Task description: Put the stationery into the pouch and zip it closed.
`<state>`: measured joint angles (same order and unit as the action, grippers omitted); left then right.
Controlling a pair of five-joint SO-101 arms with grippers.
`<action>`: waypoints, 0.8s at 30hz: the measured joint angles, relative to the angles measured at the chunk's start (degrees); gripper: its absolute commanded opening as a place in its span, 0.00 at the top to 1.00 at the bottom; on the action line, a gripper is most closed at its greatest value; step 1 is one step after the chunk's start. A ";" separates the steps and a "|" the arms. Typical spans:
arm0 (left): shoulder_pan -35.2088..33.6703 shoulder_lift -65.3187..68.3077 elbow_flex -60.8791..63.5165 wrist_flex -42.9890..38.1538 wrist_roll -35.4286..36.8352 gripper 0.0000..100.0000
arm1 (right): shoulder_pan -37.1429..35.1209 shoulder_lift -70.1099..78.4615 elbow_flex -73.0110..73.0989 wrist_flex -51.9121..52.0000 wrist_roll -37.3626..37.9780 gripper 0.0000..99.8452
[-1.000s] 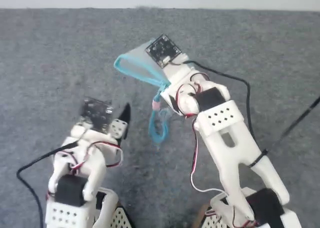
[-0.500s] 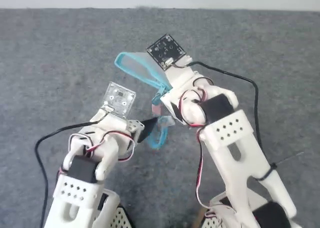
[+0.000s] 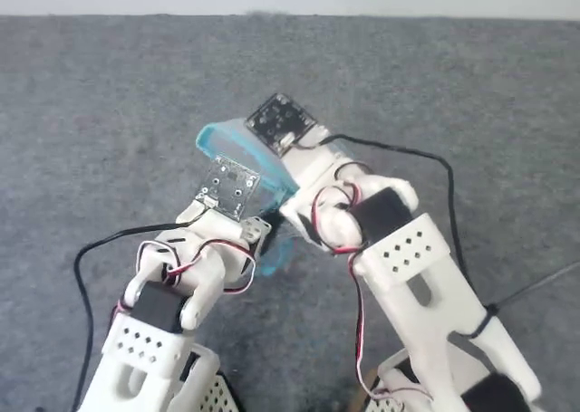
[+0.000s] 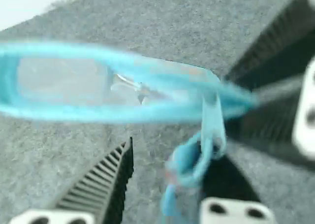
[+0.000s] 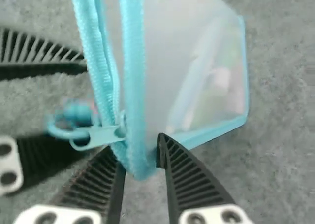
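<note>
**While the right jaws pin one end of the pouch, its zip pull hangs between the open left jaws**

Though the pouch (image 3: pixel 227 145) is held up off the table (image 3: pixel 91 86), just above the middle of the high view, it is gripped at one end only. The right jaws are clamped together on the blue corner where the zip ends, and from there the pouch's long axis runs toward the upper left of the frame. The stationery (image 5: pixel 206 86) shows as pale shapes through the cloudy wall, so it looks to be inside already. The zip appears open, its two blue edges bowed apart, with the zip pull (image 4: pixel 212 128) right beside the clamped end and its cord (image 4: pixel 184 165) dangling from it.

The left jaws stand apart with pull and cord between them, closer to one jaw than the other, and not pinched. The left arm (image 3: pixel 172 285) is plainly the nearer one to the pull. As I judge it, the closing stroke must carry the pull along the pouch's length, away from the right jaws toward the free end at the upper left. For that the left jaws first need to close squarely on the pull.

I can make out no brand, label or writing on the pouch.
</note>
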<state>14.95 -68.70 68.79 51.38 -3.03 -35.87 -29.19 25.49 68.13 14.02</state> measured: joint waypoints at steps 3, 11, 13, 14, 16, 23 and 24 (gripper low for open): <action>-0.09 0.00 0.00 0.00 -1.76 0.99 | 0.09 -0.88 3.60 -2.81 0.35 0.99; -7.03 0.09 0.00 0.18 -2.64 0.99 | 3.08 -1.14 7.47 -6.07 2.46 0.99; -9.23 0.09 0.00 0.26 -2.64 0.99 | 3.08 -1.14 8.97 -6.59 2.81 0.99; -10.11 0.09 0.00 0.26 -2.73 0.99 | 3.08 -1.23 9.41 -6.68 2.81 0.99; -11.34 0.09 0.00 0.26 -2.73 0.99 | 3.08 -1.41 9.85 -6.77 3.08 0.99; -15.38 0.09 0.00 0.26 -2.81 0.99 | 4.31 -9.58 12.04 -3.52 5.98 0.99; -15.56 0.09 0.00 0.26 -2.81 0.99 | 4.84 -11.25 12.92 -3.08 6.59 0.99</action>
<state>-0.62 -68.62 68.79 51.65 -5.85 -31.03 -40.44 38.42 65.05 20.62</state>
